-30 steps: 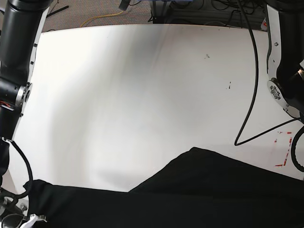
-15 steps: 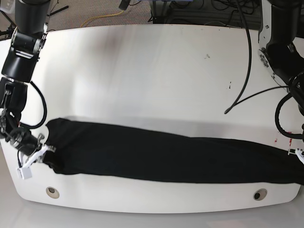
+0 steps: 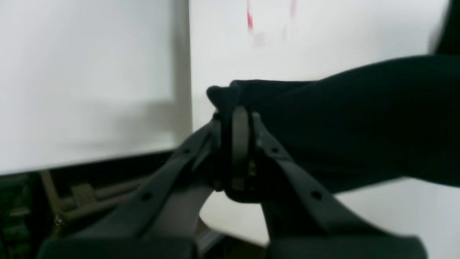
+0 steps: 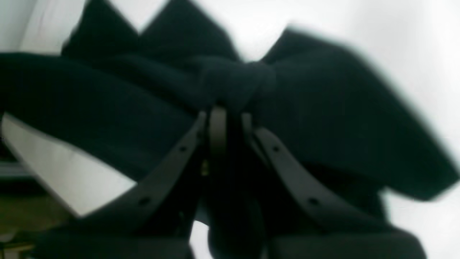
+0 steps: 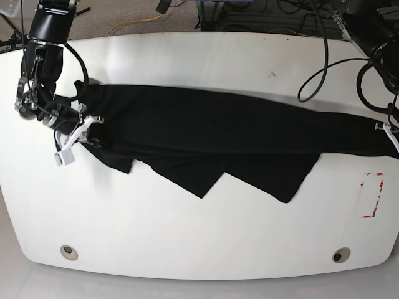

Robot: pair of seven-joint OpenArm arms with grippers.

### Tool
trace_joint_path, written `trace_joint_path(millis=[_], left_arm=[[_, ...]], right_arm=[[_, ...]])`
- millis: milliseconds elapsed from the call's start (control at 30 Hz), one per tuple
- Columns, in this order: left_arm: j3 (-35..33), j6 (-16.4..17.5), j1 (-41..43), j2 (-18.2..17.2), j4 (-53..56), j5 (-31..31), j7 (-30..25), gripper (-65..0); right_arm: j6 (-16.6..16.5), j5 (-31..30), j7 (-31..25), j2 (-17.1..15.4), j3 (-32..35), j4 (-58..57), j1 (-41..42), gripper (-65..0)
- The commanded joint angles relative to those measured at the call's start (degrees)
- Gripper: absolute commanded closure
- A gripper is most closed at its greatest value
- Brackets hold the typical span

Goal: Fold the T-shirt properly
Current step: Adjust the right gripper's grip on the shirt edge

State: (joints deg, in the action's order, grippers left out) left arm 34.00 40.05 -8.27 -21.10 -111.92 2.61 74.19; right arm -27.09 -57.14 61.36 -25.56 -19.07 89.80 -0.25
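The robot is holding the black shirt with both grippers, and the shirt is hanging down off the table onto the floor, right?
Not quite. Both grippers do hold the shirt, the left gripper and the right gripper, but it isn't on the floor. The base view shows it stretched across the table.

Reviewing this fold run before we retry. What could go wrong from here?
1. Both grippers, right and left, pinch bunched ends of the T-shirt; cloth could slip out.
2. Loose uneven flaps hang toward the front, so the fold may land crooked.
3. The left end sits at the table edge and could drop off.
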Motion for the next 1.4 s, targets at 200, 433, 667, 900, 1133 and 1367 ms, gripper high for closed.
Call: trace_joint_path(millis=[200,433,667,900,1133,1367], left_arm=[[5.1,-0.1,14.7,-0.8,-1.5,-0.5,-7.7,0.0],[7.0,-0.1,22.1,0.2,-1.2,-0.6,-13.4,0.0],[8.4,-0.1,25.1,0.3,-1.2,-0.6,-13.5,0.0],[8.5,-0.1,26.3,0.3,-1.2,-0.5,-13.5,-0.1],[8.7,-0.1,26.3,0.3,-1.2,-0.5,-13.5,-0.1],[8.6,-0.1,26.2,0.3,-1.2,-0.5,-13.6,-0.1]], right_arm=[[-0.2,-1.5,-1.0,2.1,-0.5,7.3,-11.0,0.0],[-0.2,-1.2,-1.0,2.1,-0.2,7.0,-14.9,0.0],[0.1,3.6,-1.0,2.2,-0.5,6.9,-16.5,-15.1],[-0.1,6.5,-0.9,4.4,-3.7,7.4,-17.0,-40.6],[0.1,-1.4,-0.9,2.7,-7.9,7.0,-15.0,-41.5],[0.0,8.0,-0.9,2.8,-9.7,1.6,-6.5,-41.5]])
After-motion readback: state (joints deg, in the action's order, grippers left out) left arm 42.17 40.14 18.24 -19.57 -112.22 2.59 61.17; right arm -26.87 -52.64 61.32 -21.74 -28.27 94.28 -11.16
